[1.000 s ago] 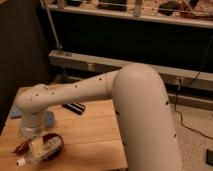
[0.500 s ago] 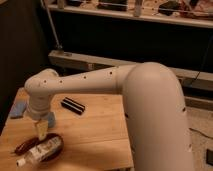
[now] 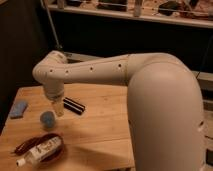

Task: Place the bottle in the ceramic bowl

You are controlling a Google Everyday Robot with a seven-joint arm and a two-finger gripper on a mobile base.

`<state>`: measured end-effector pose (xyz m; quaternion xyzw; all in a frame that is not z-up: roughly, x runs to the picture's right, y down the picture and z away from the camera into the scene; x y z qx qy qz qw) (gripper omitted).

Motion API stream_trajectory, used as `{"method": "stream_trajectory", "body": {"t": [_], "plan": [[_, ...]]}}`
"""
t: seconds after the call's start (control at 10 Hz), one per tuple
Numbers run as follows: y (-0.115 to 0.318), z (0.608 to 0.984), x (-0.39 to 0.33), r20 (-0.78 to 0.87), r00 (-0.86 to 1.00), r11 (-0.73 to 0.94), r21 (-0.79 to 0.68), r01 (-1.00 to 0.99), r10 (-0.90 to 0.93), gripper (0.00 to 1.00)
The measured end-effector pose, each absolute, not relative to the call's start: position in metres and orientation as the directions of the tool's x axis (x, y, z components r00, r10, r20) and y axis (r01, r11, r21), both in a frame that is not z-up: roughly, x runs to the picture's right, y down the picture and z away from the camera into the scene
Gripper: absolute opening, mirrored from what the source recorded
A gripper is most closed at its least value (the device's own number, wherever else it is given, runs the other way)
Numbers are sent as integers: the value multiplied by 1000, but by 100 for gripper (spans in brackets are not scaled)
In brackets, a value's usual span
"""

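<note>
Your robot's white arm sweeps in from 3 o'clock, and the gripper hangs over the wooden table beside the black box, above the blue cup. You can see it holds nothing; how wide it stands you cannot tell. At 7 o'clock the bottle lies slantwise in the ceramic bowl, cap overhanging the rim, so placement looks done. A blue cloth sits at 9 o'clock; dark shelving stands behind.

The bottle lies in the bowl at the table's front left. The gripper hangs behind it, between cup and box.
</note>
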<state>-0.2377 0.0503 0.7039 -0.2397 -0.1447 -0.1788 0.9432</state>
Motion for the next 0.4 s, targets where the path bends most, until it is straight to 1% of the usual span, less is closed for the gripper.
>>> {"method": "stream_trajectory", "body": {"t": [0.2, 0.4], "plan": [[52, 705, -229, 300, 922, 825, -436, 359, -243, 80], [52, 705, -227, 291, 927, 826, -442, 350, -237, 80]]}}
